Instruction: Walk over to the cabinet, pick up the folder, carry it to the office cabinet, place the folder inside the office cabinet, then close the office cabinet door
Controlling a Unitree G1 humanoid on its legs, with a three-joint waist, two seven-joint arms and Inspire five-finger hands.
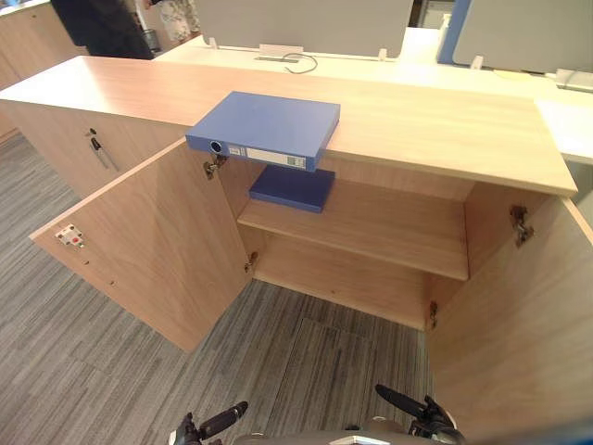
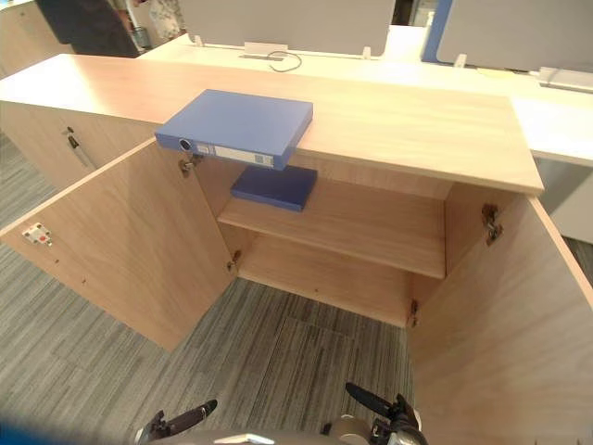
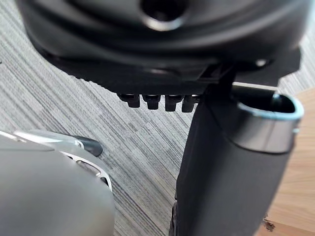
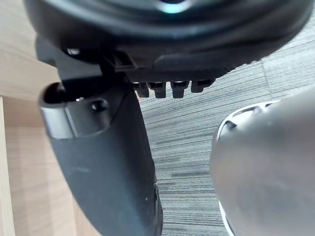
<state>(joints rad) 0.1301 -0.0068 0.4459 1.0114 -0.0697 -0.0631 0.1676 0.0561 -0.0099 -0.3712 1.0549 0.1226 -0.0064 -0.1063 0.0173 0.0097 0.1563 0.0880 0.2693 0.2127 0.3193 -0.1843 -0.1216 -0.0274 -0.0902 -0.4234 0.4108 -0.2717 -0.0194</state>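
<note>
A blue folder (image 1: 264,128) lies flat on the top of the wooden office cabinet (image 1: 445,120), its spine end jutting over the front edge above the opening. A second, darker blue folder (image 1: 292,187) lies on the upper shelf (image 1: 371,227) inside. Both cabinet doors stand wide open: the left door (image 1: 148,241) and the right door (image 1: 519,324). My left hand (image 1: 215,424) and right hand (image 1: 408,406) hang low over the carpet, well short of the cabinet. In its wrist view each hand, left (image 3: 231,182) and right (image 4: 108,167), has relaxed fingers and holds nothing.
Grey carpet runs from me to the cabinet between the two open doors. Keys hang in the neighbouring cabinet's lock (image 1: 97,148) at the left. Behind the top stands a white desk with grey partitions (image 1: 306,23), and a person in dark clothes (image 1: 102,26) at the far left.
</note>
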